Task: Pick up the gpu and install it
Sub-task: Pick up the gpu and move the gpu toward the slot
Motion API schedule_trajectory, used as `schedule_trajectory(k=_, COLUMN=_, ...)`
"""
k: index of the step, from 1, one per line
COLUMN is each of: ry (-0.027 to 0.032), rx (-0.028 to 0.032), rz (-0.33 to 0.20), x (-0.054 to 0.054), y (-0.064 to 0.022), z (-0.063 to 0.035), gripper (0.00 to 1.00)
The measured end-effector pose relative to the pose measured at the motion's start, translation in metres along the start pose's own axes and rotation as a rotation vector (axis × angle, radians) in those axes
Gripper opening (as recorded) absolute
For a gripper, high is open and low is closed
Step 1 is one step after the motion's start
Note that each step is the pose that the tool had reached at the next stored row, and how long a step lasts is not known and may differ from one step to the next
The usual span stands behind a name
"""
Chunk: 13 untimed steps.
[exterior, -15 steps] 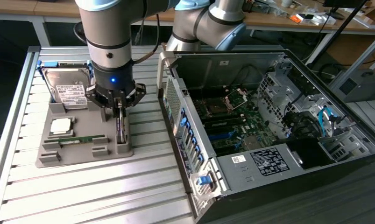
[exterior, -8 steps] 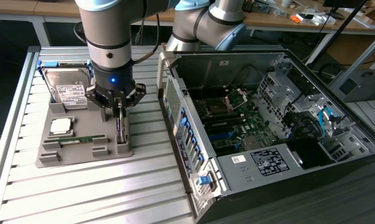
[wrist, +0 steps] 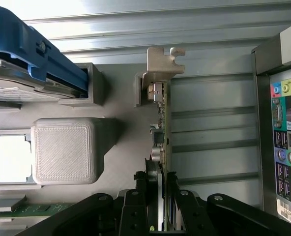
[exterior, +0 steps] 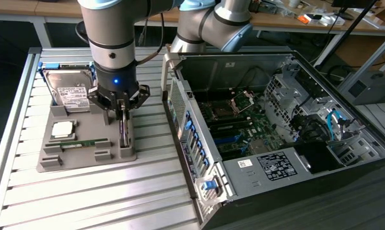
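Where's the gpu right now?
Exterior view: the gpu stands on edge in the grey tray, in the slot nearest the open PC case, in that view's left half, directly under the pincer.

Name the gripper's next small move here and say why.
Probably a short straight lift: the gripper looks closed on the gpu, which stands on edge in a slot of the gray tray, so pulling sideways could jam it.
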<state>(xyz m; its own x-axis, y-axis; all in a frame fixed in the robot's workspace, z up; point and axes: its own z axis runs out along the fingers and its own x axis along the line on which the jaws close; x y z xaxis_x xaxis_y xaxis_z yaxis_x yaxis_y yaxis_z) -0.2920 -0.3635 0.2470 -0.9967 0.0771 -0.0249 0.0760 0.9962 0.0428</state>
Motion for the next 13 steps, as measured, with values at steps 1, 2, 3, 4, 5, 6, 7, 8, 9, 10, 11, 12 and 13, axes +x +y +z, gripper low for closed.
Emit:
schedule_trajectory(k=1, ry=0.0, rx=0.0, rz=0.0, x=0.0, y=0.0, z=-0.0006, gripper=0.27)
schedule_trajectory(k=2, ry=0.0, rx=-0.0001, rz=0.0, x=0.0, y=0.0001, z=-0.0012, gripper=0.27)
schedule_trajectory(k=3, ry=-0.0001, rx=-0.0001, rz=0.0, x=0.0, y=0.0001, z=-0.0019, gripper=0.27)
schedule_trajectory(k=4, ry=-0.0001, rx=-0.0001, rz=0.0, x=-0.0001, y=0.0001, z=-0.0027, gripper=0.27)
schedule_trajectory(k=5, ry=0.0, rx=0.0, rz=0.0, x=-0.0001, y=0.0002, z=-0.0034, gripper=0.27)
schedule_trajectory(k=6, ry=0.0, rx=-0.0001, rz=0.0, x=-0.0001, y=0.0002, z=-0.0043, gripper=0.27)
schedule_trajectory(k=7, ry=-0.0001, rx=-0.0001, rz=0.0, x=-0.0001, y=0.0002, z=-0.0049, gripper=0.27)
schedule_trajectory(k=8, ry=-0.0001, rx=-0.0001, rz=0.0, x=-0.0002, y=0.0003, z=-0.0056, gripper=0.27)
schedule_trajectory(k=9, ry=0.0, rx=-0.0001, rz=0.0, x=-0.0002, y=0.0003, z=-0.0064, gripper=0.27)
schedule_trajectory(k=10, ry=0.0, rx=0.0, rz=0.0, x=-0.0002, y=0.0003, z=-0.0072, gripper=0.27)
schedule_trajectory(k=11, ry=0.0, rx=0.0, rz=0.0, x=-0.0002, y=0.0003, z=-0.0078, gripper=0.27)
schedule_trajectory(k=12, ry=-0.0001, rx=-0.0001, rz=0.0, x=-0.0002, y=0.0004, z=-0.0086, gripper=0.27)
schedule_trajectory(k=13, ry=0.0, rx=0.0, rz=0.0, x=-0.0002, y=0.0004, z=-0.0094, gripper=0.27)
